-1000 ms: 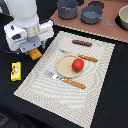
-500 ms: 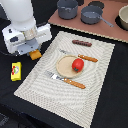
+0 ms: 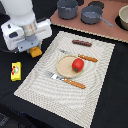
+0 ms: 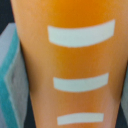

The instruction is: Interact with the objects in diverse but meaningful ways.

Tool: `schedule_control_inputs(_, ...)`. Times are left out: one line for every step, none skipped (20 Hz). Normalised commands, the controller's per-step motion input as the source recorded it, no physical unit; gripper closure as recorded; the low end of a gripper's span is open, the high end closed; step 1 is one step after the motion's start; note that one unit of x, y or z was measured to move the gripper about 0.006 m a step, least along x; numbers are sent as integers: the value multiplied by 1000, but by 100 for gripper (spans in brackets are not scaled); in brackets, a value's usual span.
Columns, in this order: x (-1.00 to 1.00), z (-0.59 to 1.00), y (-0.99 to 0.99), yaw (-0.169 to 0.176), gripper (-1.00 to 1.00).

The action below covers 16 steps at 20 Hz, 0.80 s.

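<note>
Exterior view: tool (image 3: 35, 50) at the mat's (image 3: 100, 70) left edge, gripping the orange bread block (image 3: 35, 51).
Tomato (image 3: 78, 64): on the round board (image 3: 65, 66), well apart from the tool.
Sausage (image 3: 82, 43): near the mat's far edge.
Yellow packet (image 3: 16, 71): on the dark surface (image 3: 107, 112), left of the mat.
Open room: bare mat in the near corner.
Wrist view: bread block (image 4: 75, 65) fills the frame, orange with pale stripes; a grey-teal finger (image 4: 12, 75) presses its side.

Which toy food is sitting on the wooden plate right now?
The red tomato; the sausage lies on the mat, the yellow packet off it.
</note>
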Motion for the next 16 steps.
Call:
schedule_control_inputs(749,1000,814,0,100)
schedule_control_inputs(777,1000,829,0,100)
schedule_control_inputs(786,1000,820,0,100)
schedule_control_inputs(794,1000,811,0,100)
schedule_control_inputs(803,1000,823,0,100)
schedule_control_inputs(791,1000,826,0,100)
schedule_control_inputs(754,929,814,0,100)
schedule_control_inputs(749,714,794,0,100)
schedule_control_inputs(700,466,760,0,100)
schedule_control_inputs(689,323,680,3,100)
schedule_control_inputs(649,189,643,4,100)
schedule_control_inputs(560,46,523,5,100)
schedule_control_inputs(463,0,363,4,100)
schedule_control_inputs(403,-143,169,10,100)
schedule_control_inputs(334,-274,29,15,100)
schedule_control_inputs(323,-266,0,7,100)
